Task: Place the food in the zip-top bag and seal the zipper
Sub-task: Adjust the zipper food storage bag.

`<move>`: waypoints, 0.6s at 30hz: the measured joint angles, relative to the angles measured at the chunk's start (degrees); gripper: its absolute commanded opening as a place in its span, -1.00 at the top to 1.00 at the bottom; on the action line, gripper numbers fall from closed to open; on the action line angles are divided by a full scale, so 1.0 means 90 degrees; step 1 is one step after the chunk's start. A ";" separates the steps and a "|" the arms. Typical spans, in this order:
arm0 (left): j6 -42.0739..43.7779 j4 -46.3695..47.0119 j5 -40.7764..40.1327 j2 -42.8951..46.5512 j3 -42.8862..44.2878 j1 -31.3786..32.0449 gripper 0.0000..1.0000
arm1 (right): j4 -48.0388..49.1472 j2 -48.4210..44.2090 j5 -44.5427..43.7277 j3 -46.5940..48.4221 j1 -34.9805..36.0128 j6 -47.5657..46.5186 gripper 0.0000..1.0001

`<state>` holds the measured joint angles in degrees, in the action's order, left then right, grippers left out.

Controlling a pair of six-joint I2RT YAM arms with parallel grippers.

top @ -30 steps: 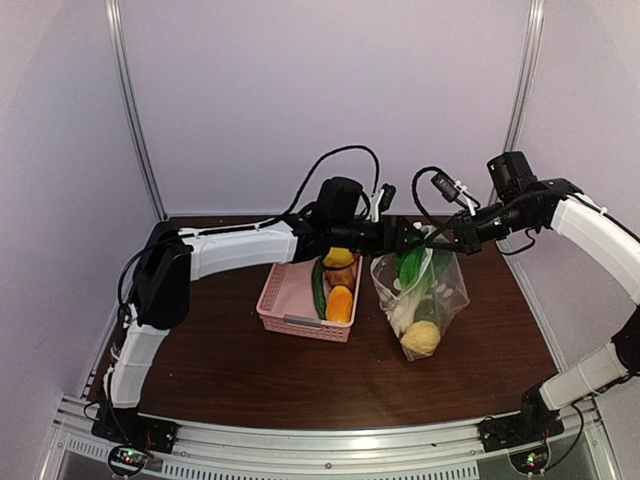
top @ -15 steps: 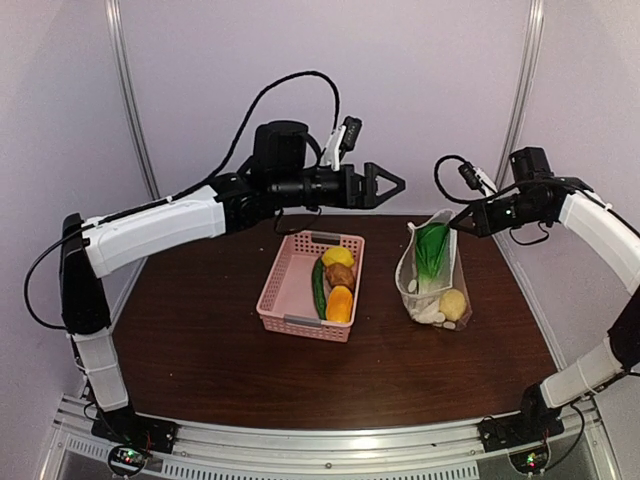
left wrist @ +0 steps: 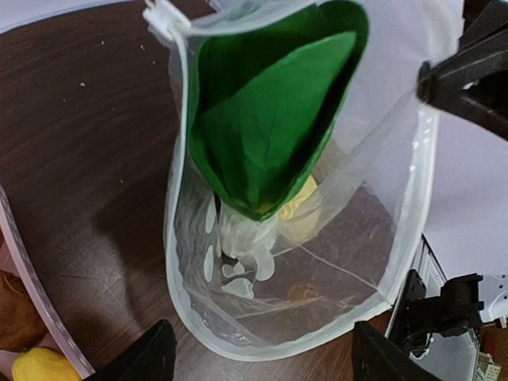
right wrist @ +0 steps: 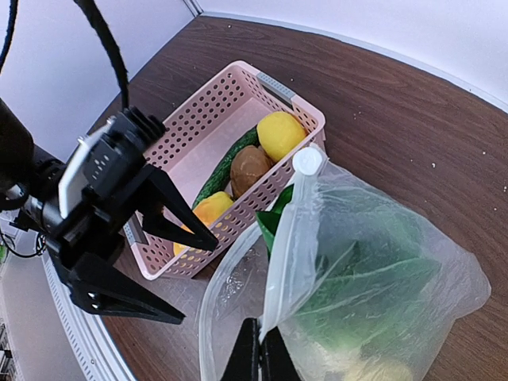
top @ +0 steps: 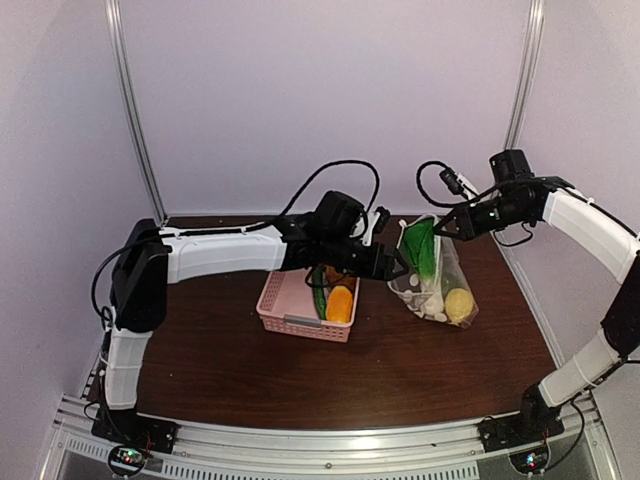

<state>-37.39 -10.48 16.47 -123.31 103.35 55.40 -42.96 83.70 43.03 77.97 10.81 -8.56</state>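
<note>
The zip-top bag (top: 438, 285) stands on the table, right of the pink basket (top: 285, 300). My right gripper (top: 441, 228) is shut on the bag's mouth edge and holds it up; in the right wrist view its fingertips (right wrist: 260, 353) pinch the zipper strip (right wrist: 279, 266) below the white slider (right wrist: 307, 161). The bag holds a green leafy vegetable (left wrist: 270, 127) and a yellow lemon (top: 459, 303). My left gripper (top: 395, 268) is open and empty at the bag's open mouth (left wrist: 262, 349). The basket holds a lemon (right wrist: 279, 135), a brown round piece (right wrist: 251, 168), a cucumber (right wrist: 222, 168) and an orange piece (right wrist: 205, 213).
The basket's rim (left wrist: 32, 317) lies just left of the bag. White walls and metal posts enclose the dark wooden table (top: 300, 380) at the back and sides. The left arm spans the space above the basket.
My left arm came down from high behind the basket to the bag's mouth, still open. The bag shifted a little, with my right gripper still pinching its edge.
</note>
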 measured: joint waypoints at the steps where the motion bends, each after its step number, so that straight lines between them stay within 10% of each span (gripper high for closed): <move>1: -0.0012 -0.0131 -0.0051 -0.0121 0.0107 0.0036 -0.44 | 0.0000 0.0000 0.0002 0.0000 0.0012 0.0000 1.00; 11: -0.0211 -0.0505 -0.0308 -0.0971 0.1183 -0.0007 0.25 | 0.0039 -0.0002 0.0002 -0.0002 0.0024 0.0005 1.00; 15: -0.0355 -0.0512 -0.0340 -0.1205 0.1348 -0.0070 0.98 | 0.0044 -0.0007 0.0002 -0.0010 0.0024 0.0005 1.00; 18: -0.0364 -0.0503 -0.0335 -0.1273 0.1418 -0.0104 1.00 | 0.0058 -0.0019 -0.0015 -0.0036 0.0024 0.0002 1.00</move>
<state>-40.66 -15.00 13.45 -134.76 116.11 54.46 -42.44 83.53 42.89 77.65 11.03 -8.54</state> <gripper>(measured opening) 0.029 0.006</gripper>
